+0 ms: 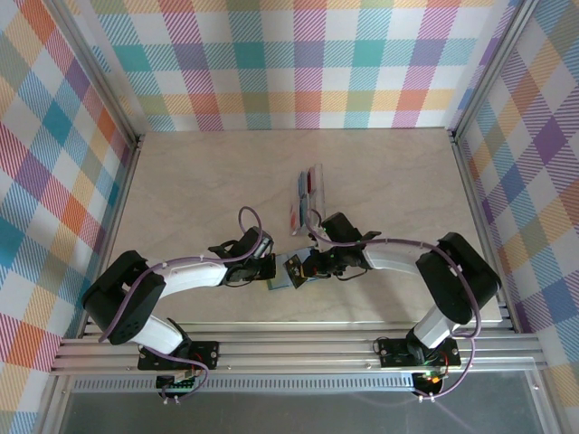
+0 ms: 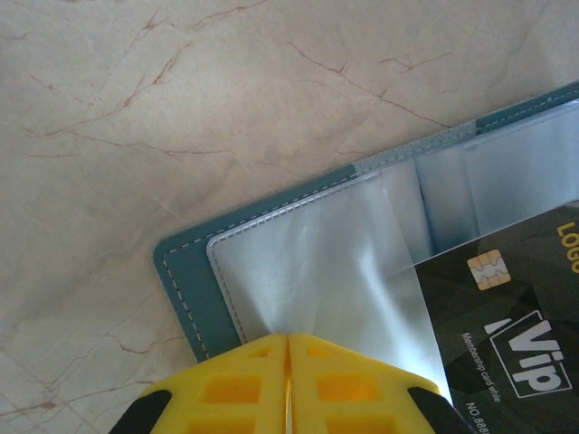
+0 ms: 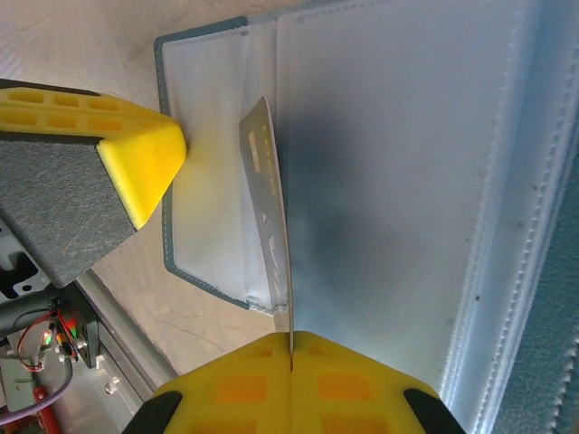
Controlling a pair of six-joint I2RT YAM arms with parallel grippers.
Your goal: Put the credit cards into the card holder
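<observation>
Your card holder (image 2: 185, 280) lies opened out on the table (image 1: 208, 181). Its teal border frames the clear pockets (image 2: 317, 271), which face up. In the top view it sits between the two arms, close to the middle of the table's near edge.

The black VIP card (image 2: 516, 344) is at the holder, with its chip-end corner overlapping the clear plastic. You cannot tell whether that corner has slid under the film or rests on top of it. The card's long axis runs from the right gripper across the open holder, and the chip end points toward the side under the left gripper. In the right wrist view you see the card almost edge-on, reaching straight away from the jaws.

The right gripper (image 3: 291, 336) has its jaws clenched on the card's end opposite the chip. The left gripper (image 2: 287, 339) has its jaws shut at the left end of the holder, with their tips down on top of the clear pocket.

The loose cards (image 1: 303, 199), red, blue and pale, lie overlapped in a short row farther out on the table. The row's length points away from the arms and lies well apart from the holder.
</observation>
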